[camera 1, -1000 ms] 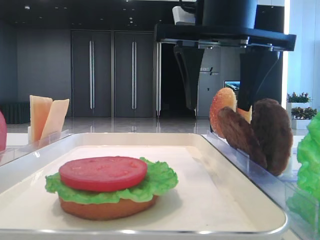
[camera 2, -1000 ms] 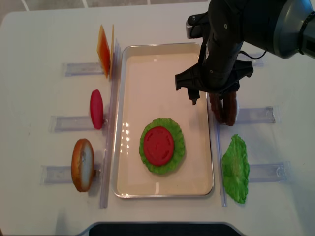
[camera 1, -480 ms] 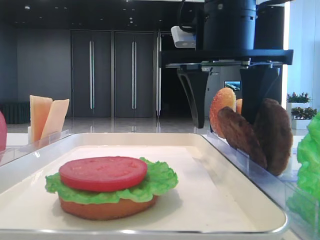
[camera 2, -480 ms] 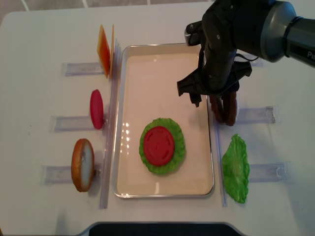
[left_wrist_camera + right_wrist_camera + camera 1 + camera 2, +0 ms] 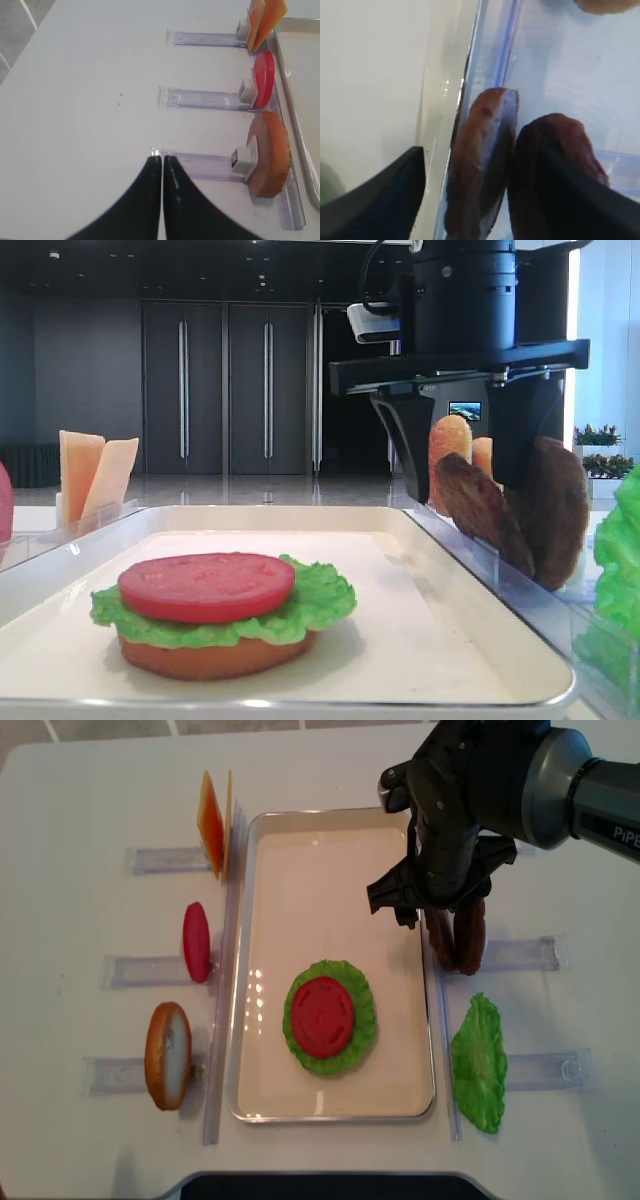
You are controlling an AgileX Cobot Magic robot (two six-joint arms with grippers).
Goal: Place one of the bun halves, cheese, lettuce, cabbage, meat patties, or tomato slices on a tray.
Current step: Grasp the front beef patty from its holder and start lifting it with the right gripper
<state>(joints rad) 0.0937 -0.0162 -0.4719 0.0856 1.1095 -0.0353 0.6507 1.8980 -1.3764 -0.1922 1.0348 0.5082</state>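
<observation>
Two patties (image 5: 458,938) upright on edge in a clear rack (image 5: 520,955) just right of the tray (image 5: 330,835), leaning against each other; in the right wrist view the nearer patty (image 5: 477,170) beside the tray rim, the second (image 5: 555,165) touching it on the far side. Right end effector (image 5: 468,455) lowered over the patties, released, fingers (image 5: 410,445) spread wide on either side of the nearer patty, no grasp visible. Behind the patties in the low view, a bun half (image 5: 448,445) upright. On the tray, a stack of bun base (image 5: 215,655), lettuce (image 5: 330,1017) and tomato slice (image 5: 324,1015), lying flat near the middle, well apart from the patties. Second lettuce leaf (image 5: 478,1063) in a rack right of the tray, just beyond the patties toward the near edge. Left of the tray, each upright in its own rack on the white desk (image 5: 80,810): cheese slices (image 5: 213,822), a second tomato slice (image 5: 196,942), another bun half (image 5: 168,1054). Left end effector (image 5: 162,172) clenched, fingertips pressed together, holding nothing, above bare desk beside the left bun half's rack (image 5: 200,165).
</observation>
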